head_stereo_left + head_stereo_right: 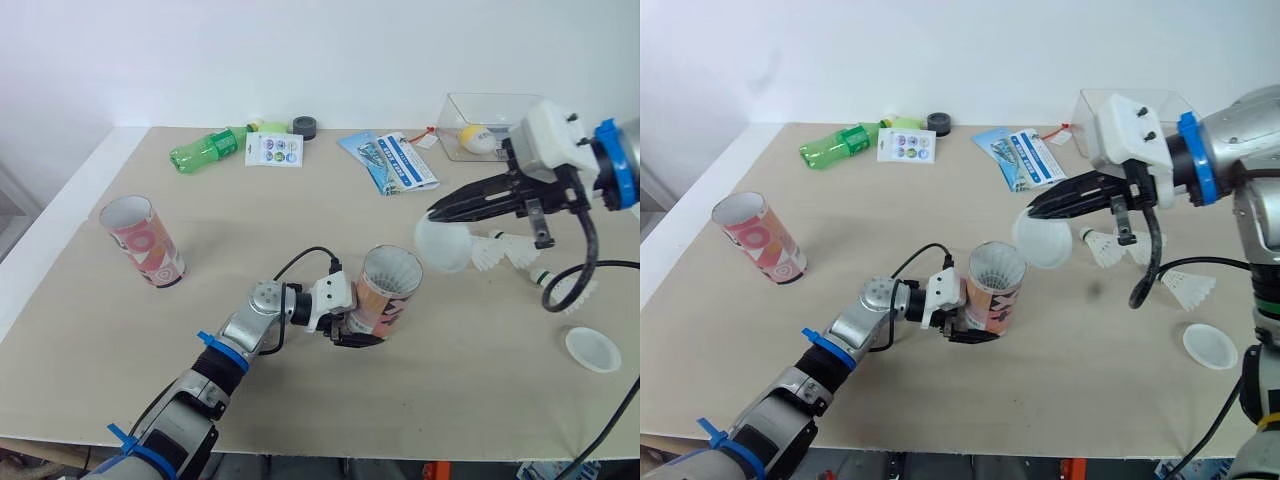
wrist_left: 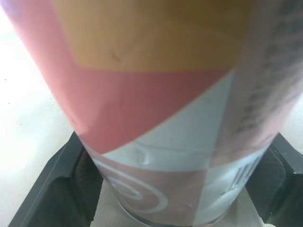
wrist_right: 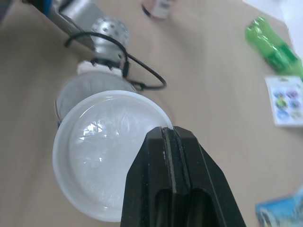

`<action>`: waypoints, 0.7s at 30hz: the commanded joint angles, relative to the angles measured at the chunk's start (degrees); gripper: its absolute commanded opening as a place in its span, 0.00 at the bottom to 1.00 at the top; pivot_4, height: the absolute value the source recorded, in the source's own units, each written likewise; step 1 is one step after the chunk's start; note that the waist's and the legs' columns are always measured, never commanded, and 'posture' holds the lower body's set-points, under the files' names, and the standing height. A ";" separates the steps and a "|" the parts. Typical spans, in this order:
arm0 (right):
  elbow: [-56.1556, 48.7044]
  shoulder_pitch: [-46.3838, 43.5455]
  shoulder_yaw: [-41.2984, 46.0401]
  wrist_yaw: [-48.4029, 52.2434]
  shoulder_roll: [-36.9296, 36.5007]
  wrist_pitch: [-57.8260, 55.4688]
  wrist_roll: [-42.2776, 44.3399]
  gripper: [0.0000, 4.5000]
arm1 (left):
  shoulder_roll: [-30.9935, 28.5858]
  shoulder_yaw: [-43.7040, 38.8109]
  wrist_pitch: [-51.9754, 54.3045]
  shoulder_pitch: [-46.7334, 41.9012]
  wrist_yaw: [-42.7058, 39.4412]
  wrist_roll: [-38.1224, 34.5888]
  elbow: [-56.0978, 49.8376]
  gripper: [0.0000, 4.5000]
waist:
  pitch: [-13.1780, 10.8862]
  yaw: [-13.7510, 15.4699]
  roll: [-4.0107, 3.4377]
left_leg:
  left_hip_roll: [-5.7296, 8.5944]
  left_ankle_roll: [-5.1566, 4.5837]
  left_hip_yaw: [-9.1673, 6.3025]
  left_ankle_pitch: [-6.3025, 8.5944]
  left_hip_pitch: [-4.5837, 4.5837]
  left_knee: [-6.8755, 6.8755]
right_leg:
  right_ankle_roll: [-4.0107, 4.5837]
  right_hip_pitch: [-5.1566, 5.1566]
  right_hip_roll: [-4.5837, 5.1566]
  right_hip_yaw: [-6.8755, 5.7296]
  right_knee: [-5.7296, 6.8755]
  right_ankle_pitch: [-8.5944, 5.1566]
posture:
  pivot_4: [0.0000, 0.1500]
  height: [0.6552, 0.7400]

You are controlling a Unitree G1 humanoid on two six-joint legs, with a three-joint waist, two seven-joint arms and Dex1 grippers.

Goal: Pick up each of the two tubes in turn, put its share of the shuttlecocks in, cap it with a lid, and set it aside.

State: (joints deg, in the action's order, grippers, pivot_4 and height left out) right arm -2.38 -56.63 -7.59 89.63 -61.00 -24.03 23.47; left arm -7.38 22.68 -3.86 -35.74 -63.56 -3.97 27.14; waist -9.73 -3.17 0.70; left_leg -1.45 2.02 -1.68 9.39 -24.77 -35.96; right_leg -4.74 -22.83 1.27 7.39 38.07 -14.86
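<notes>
My left gripper (image 1: 358,328) is shut on the base of a pink and orange tube (image 1: 388,290), which stands tilted near the table's middle. White shuttlecock feathers show in its open mouth. In the left wrist view the tube (image 2: 156,109) sits between both black fingers (image 2: 52,189). My right gripper (image 1: 436,213) is shut on the rim of a white lid (image 1: 445,246), held just right of and above the tube's mouth; the lid (image 3: 102,151) is not yet over the tube (image 3: 71,90). A second open tube (image 1: 142,240) stands at the left. Loose shuttlecocks (image 1: 505,250) and another lid (image 1: 592,349) lie at the right.
Along the far edge lie a green bottle (image 1: 207,150), a sticker card (image 1: 274,150), a black roll (image 1: 305,126), a blue leaflet (image 1: 390,160) and a clear box (image 1: 482,120) with a yellow item inside. The table's (image 1: 250,400) front edge is near.
</notes>
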 commanded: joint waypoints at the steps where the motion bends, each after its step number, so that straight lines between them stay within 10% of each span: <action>1: -2.17 -3.37 -1.55 2.84 2.10 -0.30 1.13 0.00 | -1.36 0.66 0.83 0.40 1.59 2.97 3.64 0.82 | 0.00 0.01 0.00 | 0.00 0.00 0.01 0.00 0.02 0.00 | 0.01 0.01 0.00 0.00 0.00 0.02 | 1.00 1.00; 21: 3.44 -2.75 -6.14 2.87 9.09 7.82 -3.22 0.00 | -1.85 0.74 1.11 1.36 2.54 2.97 2.98 0.82 | 0.00 0.00 0.01 | -0.02 -0.04 0.03 -0.05 0.04 -0.04 | 0.04 -0.02 -0.01 -0.01 0.00 0.15 | 1.00 1.00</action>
State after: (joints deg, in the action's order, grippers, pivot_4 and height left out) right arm 1.70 -58.90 -13.67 90.01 -51.22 -16.95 19.52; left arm -7.61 22.72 -4.56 -35.64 -62.65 -3.97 27.52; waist -9.73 -3.17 0.71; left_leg -1.48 1.98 -1.65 9.34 -24.73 -36.00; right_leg -4.69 -22.85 1.26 7.38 38.08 -14.71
